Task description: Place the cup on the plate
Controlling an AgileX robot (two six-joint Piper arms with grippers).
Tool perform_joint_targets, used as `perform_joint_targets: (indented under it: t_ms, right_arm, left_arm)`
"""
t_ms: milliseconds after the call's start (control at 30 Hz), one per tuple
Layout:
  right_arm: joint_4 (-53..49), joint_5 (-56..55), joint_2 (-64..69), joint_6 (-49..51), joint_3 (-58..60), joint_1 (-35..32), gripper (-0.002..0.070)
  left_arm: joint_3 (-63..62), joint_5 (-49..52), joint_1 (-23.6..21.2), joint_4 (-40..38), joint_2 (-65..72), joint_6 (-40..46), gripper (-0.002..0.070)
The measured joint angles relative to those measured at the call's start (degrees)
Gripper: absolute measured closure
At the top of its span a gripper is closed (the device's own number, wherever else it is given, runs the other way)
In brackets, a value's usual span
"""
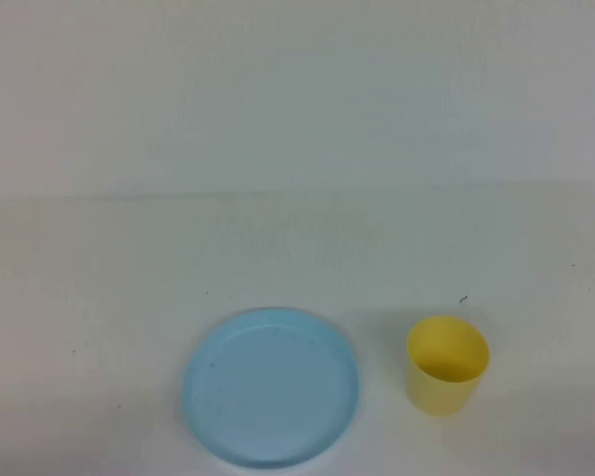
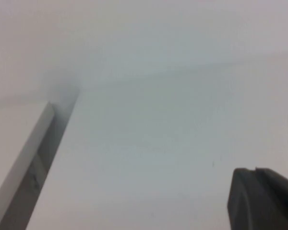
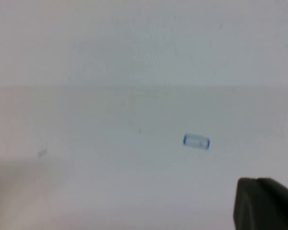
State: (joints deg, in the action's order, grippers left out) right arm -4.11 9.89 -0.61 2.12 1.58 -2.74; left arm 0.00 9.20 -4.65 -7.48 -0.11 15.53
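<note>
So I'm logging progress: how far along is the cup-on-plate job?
Nothing is done yet. The cup stands upright on the table, right of the bare plate, apart from it. Nothing is in hand: neither arm shows in the high view; each wrist view shows only a dark claw part. Grasping, lifting and placing remain.

The white tabletop (image 1: 297,268) runs back to a pale wall (image 1: 297,89), the two meeting along a faint straight seam. In the right wrist view a small blue-edged rectangular label (image 3: 196,142) lies flat on the tabletop. In the left wrist view a white panel edge (image 2: 24,163) stands beside the surface.
</note>
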Motion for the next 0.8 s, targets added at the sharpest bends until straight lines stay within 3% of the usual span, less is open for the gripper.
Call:
perform_joint_targets:
  t_ms: [233,433,633,800]
  right_arm:
    - [0.3,-10.8,0.0,0.5,0.0,0.0,0.0675]
    - [0.5,-12.8,0.0,2.2,0.0,0.1,0.0675]
    - [0.5,-12.8,0.0,2.8,0.0,0.1,0.0675]
    - [0.5,-12.9,0.0,3.2,0.0,0.1,0.0675]
  left_arm:
    - [0.0,-8.2,0.0,-3.6,0.0,0.3,0.0675]
    - [0.0,-9.2,0.0,3.5,0.0,5.1,0.0675]
    - [0.0,-9.2,0.0,3.7,0.0,5.1,0.0675]
    - [0.0,-11.3,0.0,1.2,0.0,-1.0,0.0675]
